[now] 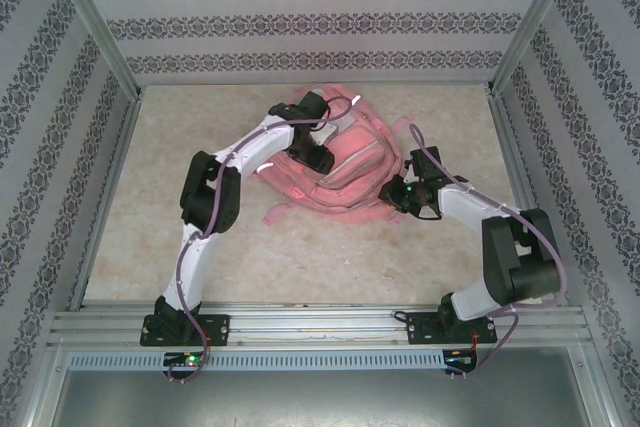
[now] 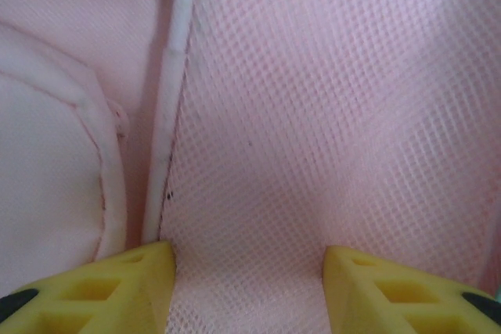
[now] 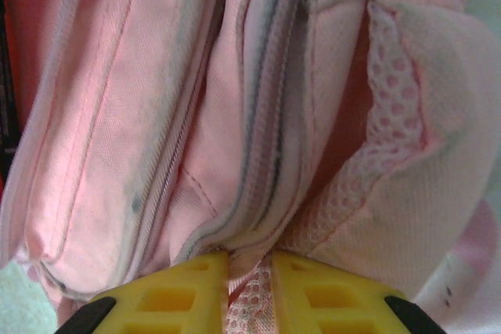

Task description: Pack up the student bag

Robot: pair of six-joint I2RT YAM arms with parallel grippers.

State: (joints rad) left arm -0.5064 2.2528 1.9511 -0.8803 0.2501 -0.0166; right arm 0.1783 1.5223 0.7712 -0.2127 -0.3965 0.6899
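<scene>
Right wrist view, right pincer [image 3: 250, 273] narrow, pinching student bag [image 3: 149, 115] fabric, left pincer [image 2: 249, 275] wide over its mesh

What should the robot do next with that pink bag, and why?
Probably close the left gripper on the mesh: its jaws stand open with the fabric between them, while the right gripper pinches the bag beside a zip. Then both could pull it open.
</scene>
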